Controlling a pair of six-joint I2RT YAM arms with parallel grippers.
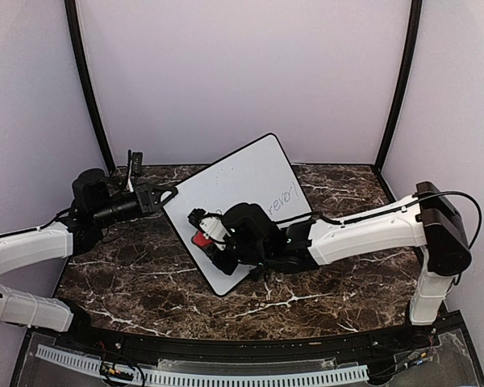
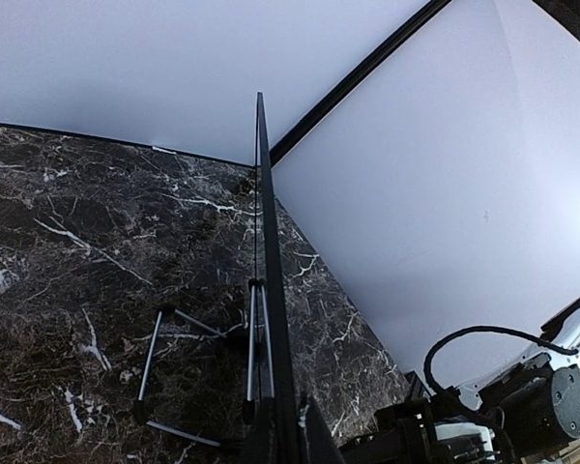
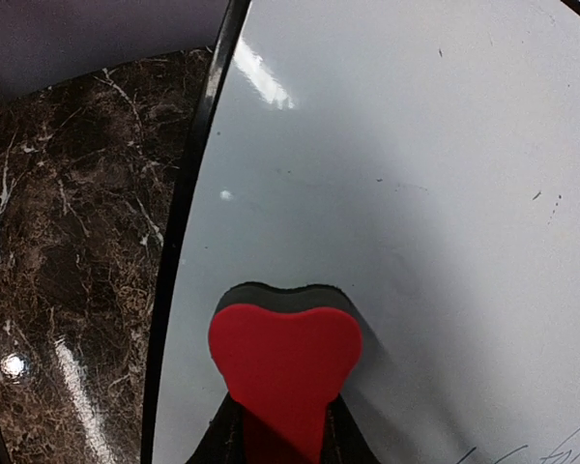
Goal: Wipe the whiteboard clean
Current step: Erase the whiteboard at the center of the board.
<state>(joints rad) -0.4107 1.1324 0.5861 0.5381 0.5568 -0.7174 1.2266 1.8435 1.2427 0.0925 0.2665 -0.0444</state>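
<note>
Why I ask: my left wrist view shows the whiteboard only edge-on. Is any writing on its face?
Observer: Yes, the whiteboard carries handwriting toward its right side in the top view, ending in "rever!".
Operator: Where's the eraser?
Observer: The red eraser is in the right gripper, close to the board's left edge, away from that writing.
Operator: Is the surface around it clean?
Observer: Mostly bare white in the right wrist view, with faint specks and some handwriting in the lower right corner.
</note>
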